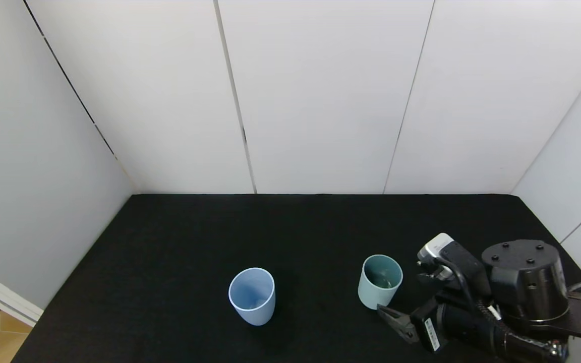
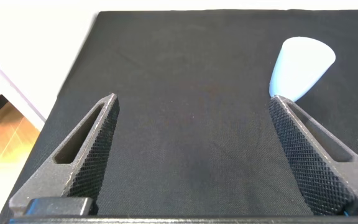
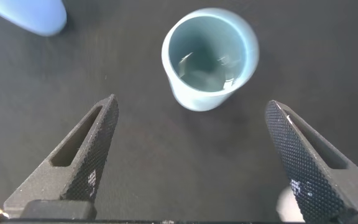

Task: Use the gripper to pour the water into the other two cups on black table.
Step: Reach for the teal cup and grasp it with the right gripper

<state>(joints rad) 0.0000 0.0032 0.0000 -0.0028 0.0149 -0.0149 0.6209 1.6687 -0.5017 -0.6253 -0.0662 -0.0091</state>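
head view: the big matte black fabric-covered table (image 1: 179, 242) sits between white wall panels (image 1: 321, 96). a light blue handleless plastic tumbler (image 1: 252, 296) stands upright near the front middle, and a teal-green tumbler with a darker inside (image 1: 380, 281) stands upright well to its right. only these two cups show up here, can't spot a cream-white one. the right gripper (image 1: 396, 322), black arm end with a small white-grey box and cables, hangs low at the front right, just beside the teal cup, not touching it.

left wrist view: the left gripper (image 2: 194, 155) has its two textured black fingers (image 2: 95, 146) spread wide over bare table, holding nothing. the light blue tumbler (image 2: 300, 65) is farther off, past one fingertip.

right wrist view: right gripper (image 3: 191, 158) fingers (image 3: 89, 155) are spread wide too, empty, with the teal cup (image 3: 210, 59) ahead of the gap between them, apart from both. the clear water (image 3: 207, 68) shows as glints inside it. a bit of the blue tumbler (image 3: 33, 14) peeks in at the edge.
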